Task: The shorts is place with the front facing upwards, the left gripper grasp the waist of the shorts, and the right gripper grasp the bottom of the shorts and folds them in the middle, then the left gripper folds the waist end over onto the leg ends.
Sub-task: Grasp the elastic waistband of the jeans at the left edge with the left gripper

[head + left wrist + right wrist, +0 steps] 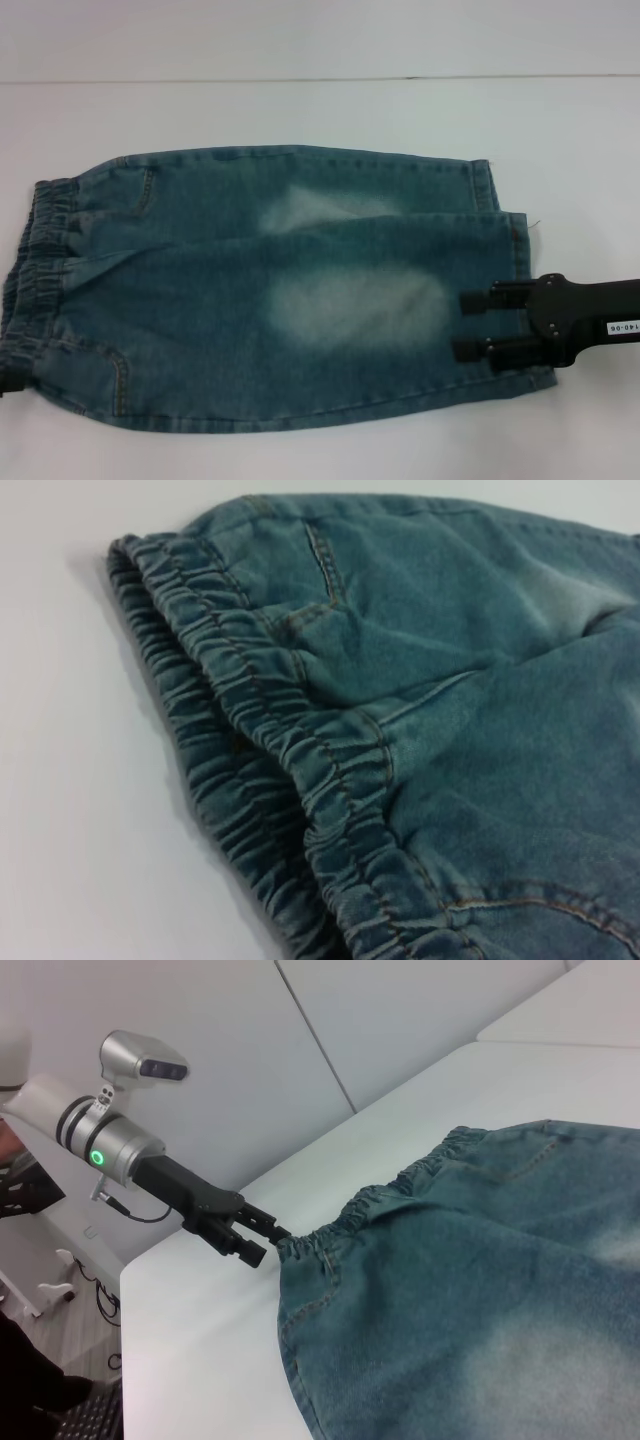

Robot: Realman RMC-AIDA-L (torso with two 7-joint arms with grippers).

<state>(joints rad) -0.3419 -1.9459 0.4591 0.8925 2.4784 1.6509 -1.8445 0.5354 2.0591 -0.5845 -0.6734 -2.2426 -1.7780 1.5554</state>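
The faded denim shorts (pixel 290 290) lie flat across the table, also seen in the right wrist view as shorts (pixel 480 1320). The gathered elastic waist (pixel 40 270) is at the left, shown close up as the waist (pixel 300 750). The leg ends (pixel 535 300) are at the right, the near leg overlapping the far one. My right gripper (pixel 465 324) is over the near leg's hem. It is open, with both fingers above the cloth. My left gripper (pixel 275 1244) is at the near corner of the waist, touching the waistband.
The shorts lie on a white table (pixel 320 110) whose back edge runs across the top of the head view. In the right wrist view the table's corner (pixel 140 1270) is just beyond the left gripper, with floor and equipment past it.
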